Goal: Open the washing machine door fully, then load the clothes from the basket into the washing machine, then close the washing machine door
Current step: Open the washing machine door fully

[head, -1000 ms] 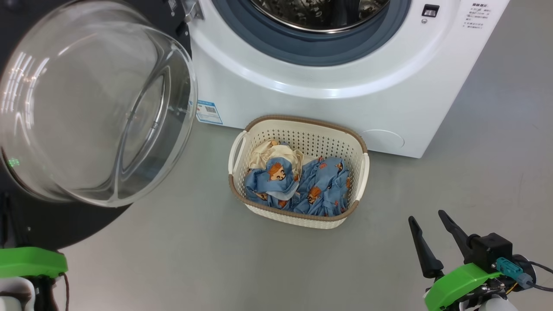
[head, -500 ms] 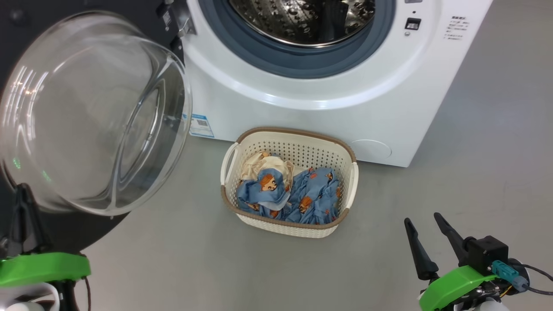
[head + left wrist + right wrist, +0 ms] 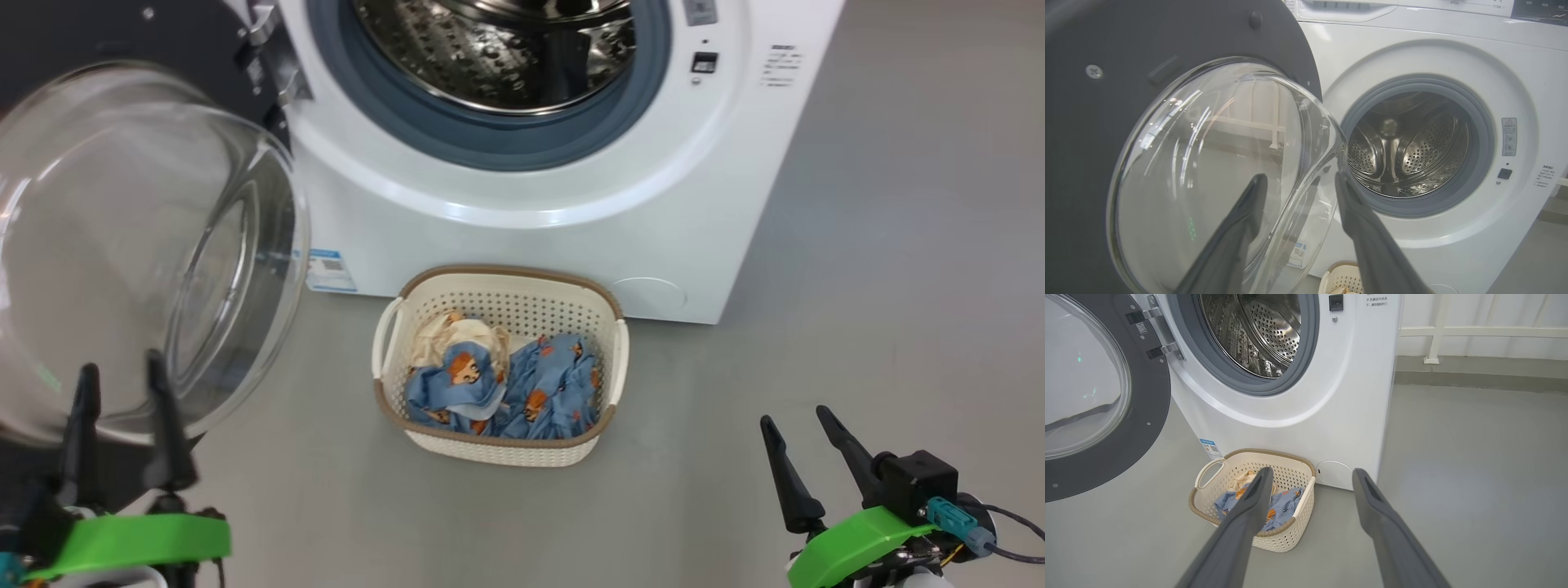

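Door swung wide, laundry waiting in the basket.
The washing machine door hangs open at the left of the washing machine. The left gripper, fingers parted and empty, sits before the glass, seemingly not touching it. The right gripper is spread and empty above the floor. The clothes lie in the basket at the machine's foot.

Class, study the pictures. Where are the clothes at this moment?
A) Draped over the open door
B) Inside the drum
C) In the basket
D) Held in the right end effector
C: the clothes lie bunched inside the basket, which stands in front of the machine.
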Robot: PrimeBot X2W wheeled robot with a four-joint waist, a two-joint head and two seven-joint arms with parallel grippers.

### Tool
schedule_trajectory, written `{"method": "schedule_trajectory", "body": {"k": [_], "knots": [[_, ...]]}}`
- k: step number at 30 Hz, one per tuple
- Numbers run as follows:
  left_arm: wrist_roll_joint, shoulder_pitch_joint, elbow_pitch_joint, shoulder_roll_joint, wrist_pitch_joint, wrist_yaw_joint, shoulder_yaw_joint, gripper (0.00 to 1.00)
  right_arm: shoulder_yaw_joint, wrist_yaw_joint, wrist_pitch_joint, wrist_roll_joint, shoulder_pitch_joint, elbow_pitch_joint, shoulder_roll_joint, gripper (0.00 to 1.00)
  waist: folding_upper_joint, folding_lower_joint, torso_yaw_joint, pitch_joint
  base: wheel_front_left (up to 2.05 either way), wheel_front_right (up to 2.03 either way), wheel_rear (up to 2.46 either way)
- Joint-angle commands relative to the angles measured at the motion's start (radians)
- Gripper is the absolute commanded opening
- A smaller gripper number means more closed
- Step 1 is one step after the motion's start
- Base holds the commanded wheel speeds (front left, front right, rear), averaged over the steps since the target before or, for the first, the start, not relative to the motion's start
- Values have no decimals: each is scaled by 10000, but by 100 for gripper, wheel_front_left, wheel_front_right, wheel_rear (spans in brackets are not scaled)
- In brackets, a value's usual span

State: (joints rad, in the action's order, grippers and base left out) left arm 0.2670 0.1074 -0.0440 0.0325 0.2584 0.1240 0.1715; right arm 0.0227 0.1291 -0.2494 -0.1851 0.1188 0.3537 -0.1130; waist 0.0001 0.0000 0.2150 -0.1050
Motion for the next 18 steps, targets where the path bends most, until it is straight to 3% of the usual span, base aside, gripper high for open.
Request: {"method": "schedule_trajectory", "body": {"k": [1, 9, 18], "knots": [[-60, -2, 363, 195, 34, 45, 146, 100, 221, 16, -120, 13, -15, -312, 46, 100, -1, 0, -303, 105, 0, 0, 0], [-256, -525, 73, 186, 34, 57, -666, 100, 153, 16, -122, 64, -186, -850, 131, 100, -1, 0, -1011, 241, 0, 0, 0], [-457, -1000, -261, 182, 34, 61, -761, 100, -16, 16, -123, 218, -526, -1479, 233, 100, -1, 0, -1607, 537, 0, 0, 0]]}}
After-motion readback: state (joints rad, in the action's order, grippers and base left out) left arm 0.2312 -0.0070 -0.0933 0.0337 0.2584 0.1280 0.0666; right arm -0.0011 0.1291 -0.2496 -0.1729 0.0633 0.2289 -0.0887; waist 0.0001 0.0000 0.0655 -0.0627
